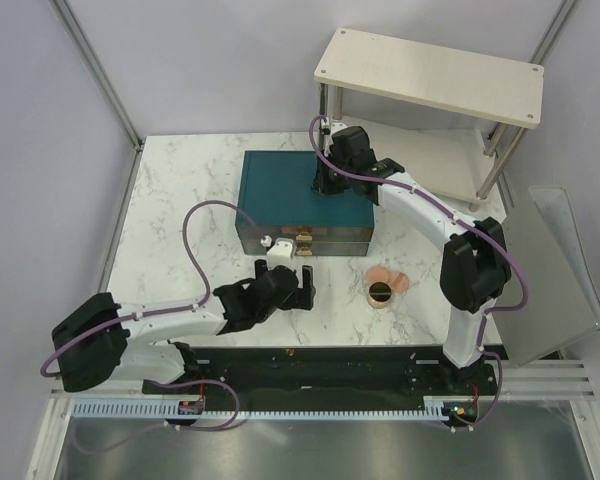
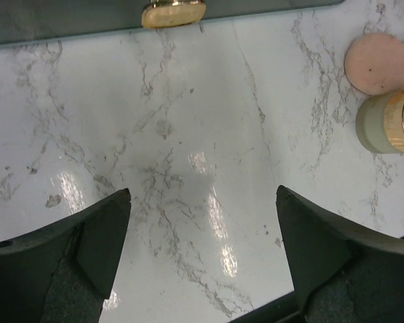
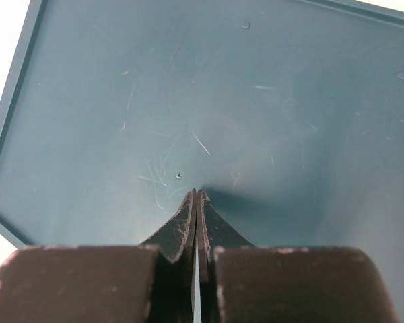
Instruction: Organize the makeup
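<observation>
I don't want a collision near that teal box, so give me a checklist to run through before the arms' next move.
1. Left gripper open: ok, jaws wide above the white marble table.
2. Right gripper shut: ok, tips closed over the top of the large teal box.
3. Gold drawer handle ahead of the left gripper unobstructed: ok.
4. Round gold-rimmed cup and peach-pink round pads put away: not ok, both lie on the table.
5. Tubes located: cannot tell, none in view.

Jaws wide on left arm [image 1: 170, 318], closed tight on right arm [image 1: 420, 205].
</observation>
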Robot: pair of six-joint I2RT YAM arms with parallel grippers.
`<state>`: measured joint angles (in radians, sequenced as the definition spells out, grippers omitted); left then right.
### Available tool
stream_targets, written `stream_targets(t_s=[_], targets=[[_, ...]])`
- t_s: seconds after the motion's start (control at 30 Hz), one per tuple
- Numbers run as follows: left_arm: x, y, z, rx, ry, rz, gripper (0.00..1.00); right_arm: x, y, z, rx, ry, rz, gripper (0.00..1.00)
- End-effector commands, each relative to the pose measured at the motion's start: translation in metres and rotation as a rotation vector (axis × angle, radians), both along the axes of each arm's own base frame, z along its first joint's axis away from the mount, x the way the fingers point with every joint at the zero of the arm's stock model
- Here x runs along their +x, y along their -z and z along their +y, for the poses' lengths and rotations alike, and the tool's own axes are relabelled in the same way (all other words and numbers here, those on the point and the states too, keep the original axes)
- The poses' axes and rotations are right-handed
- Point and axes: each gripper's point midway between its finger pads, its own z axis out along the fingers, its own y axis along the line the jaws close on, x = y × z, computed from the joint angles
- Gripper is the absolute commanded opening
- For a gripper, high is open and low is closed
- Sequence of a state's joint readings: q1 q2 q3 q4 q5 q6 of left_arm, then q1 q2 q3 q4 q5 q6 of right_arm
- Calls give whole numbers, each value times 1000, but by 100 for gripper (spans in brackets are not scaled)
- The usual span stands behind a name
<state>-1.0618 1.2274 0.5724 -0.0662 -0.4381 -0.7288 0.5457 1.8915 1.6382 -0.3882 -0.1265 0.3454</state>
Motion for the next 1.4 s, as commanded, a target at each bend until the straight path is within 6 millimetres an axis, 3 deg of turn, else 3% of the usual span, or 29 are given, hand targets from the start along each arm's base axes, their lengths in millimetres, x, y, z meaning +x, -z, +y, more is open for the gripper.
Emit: stream_targets(t_s=[0.0,0.13,0.33,0.47,0.6,0.67,0.97,1.37], targets=[[33,-28,-13,16,-6,-187,95,-14,40,-8,-63,-1,111,3],[45,-19,-19,68,-1,-230,94,-15,44,-9,-70,0,117,4],[58,-21,-40,76,22,-265,93,-16,47,-14,-71,7,115,3],[67,-9,-47,132,16,-255,92,-18,51,-16,-66,14,119,3],[80,-8,-57,151,4,-244,86,-18,52,-17,-69,6,119,4],[82,-2,-51,178,-40,-208,86,-18,53,-17,-67,4,122,4],[86,-9,-37,177,-179,-168,86,-18,55,-21,-64,-5,129,4],[99,5,-38,214,-273,-142,87,-16,55,-21,-55,-21,132,5]])
